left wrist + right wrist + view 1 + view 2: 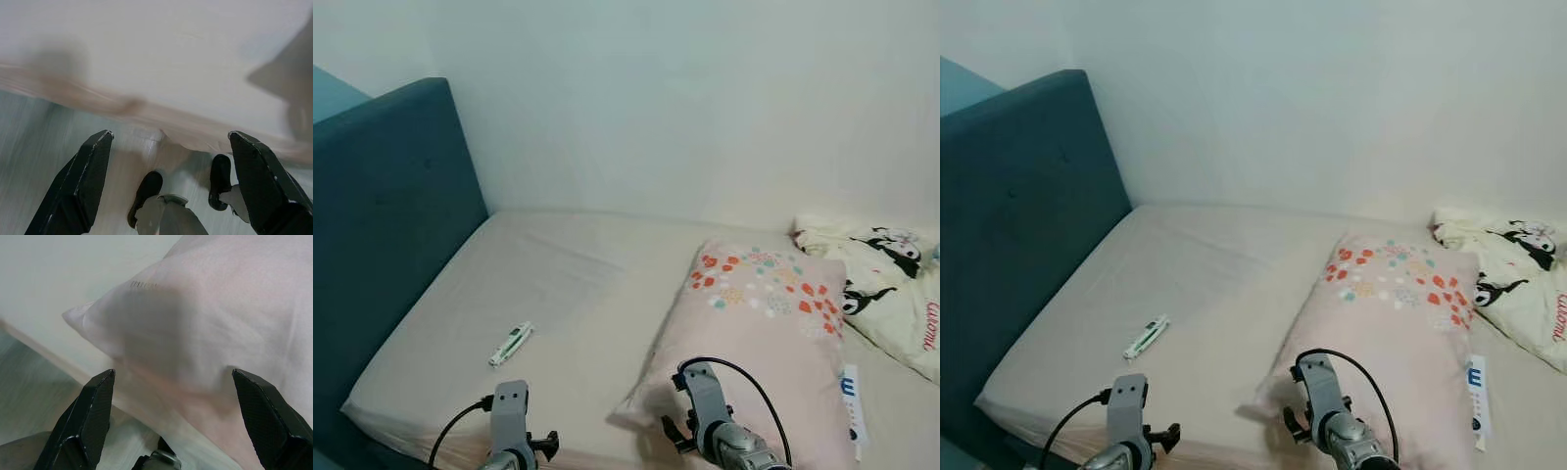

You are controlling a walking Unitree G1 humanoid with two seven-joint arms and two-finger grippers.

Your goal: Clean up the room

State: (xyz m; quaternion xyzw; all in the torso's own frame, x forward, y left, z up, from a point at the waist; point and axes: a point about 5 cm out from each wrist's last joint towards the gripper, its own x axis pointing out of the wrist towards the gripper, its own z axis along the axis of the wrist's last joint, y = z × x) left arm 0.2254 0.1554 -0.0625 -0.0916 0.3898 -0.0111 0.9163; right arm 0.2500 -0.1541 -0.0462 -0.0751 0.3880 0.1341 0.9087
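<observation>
Pillow (759, 338) clutter was what the tidying turned on, but going left to right, the teal headboard (386, 215) stood at the left end of the bed (558, 284), and a small white tube with green print (511, 344) lay on the bare sheet near the front edge, well apart from everything else. The left end effector (168, 183) hung spread wide over the bed's front edge, holding nothing, with the floor and the robot's own feet below it. Further right, the right end effector (171, 418) was likewise wide and empty, poised just before the pillow's near corner. That pillow, pink with a floral patch, looked soft, light and floppy; it would likely sag if pinched, so the near corner or seam seemed the best hold. A white card with blue print (853, 406) lay by its right edge. A rumpled cartoon-print blanket (886, 279) was cut off at the right border; its print was hard to read.
</observation>
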